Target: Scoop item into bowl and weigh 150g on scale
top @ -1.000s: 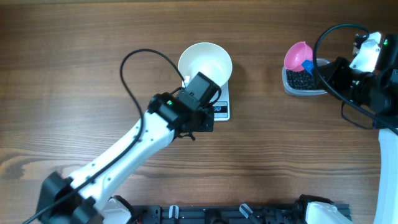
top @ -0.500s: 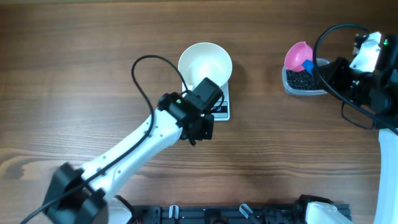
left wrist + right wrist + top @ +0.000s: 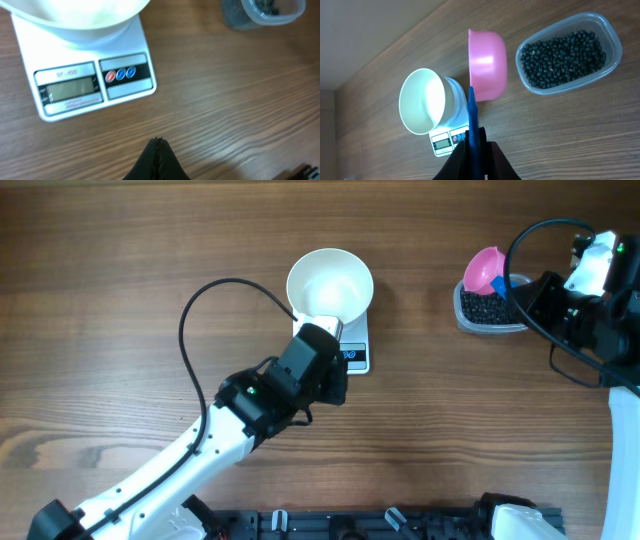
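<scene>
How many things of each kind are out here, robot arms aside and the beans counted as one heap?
white bowl: 1
scale: 1
clear tub: 1
heap of black beans: 1
pink scoop: 1
Total: 5

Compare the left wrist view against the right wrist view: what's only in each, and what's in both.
Only the left wrist view: the shut left fingers, holding nothing. Only the right wrist view: the pink scoop, its blue handle gripped in the right fingers. Both: the white bowl on the scale, and the clear tub of black beans.
</scene>
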Controlling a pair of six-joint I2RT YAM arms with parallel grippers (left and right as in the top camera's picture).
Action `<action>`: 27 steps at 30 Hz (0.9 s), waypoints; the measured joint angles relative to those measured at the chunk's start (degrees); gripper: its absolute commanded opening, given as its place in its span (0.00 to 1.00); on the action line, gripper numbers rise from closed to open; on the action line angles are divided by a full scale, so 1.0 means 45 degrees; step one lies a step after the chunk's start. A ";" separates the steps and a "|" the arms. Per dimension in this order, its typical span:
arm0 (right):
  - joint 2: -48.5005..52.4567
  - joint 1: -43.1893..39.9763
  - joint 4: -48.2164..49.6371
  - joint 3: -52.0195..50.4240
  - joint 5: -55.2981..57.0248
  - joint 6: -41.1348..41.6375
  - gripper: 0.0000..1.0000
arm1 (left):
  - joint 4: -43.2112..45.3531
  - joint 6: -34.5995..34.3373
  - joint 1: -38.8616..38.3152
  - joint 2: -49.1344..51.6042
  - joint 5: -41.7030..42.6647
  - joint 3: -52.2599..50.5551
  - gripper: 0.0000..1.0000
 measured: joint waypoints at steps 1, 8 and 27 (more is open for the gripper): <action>0.0000 0.0000 -0.0019 0.0000 0.0005 0.0000 0.04 | 0.0126 -0.0015 0.0000 0.0165 -0.0039 0.0000 0.04; 0.0000 0.0000 -0.0044 0.0000 0.0005 0.0000 0.04 | 0.0408 -0.0107 0.0000 0.2064 -0.0578 -0.0005 0.04; 0.0000 0.0000 -0.0287 0.0000 0.0005 0.0000 0.04 | 0.3021 -0.0112 0.0005 0.4585 -0.2633 -0.0010 0.04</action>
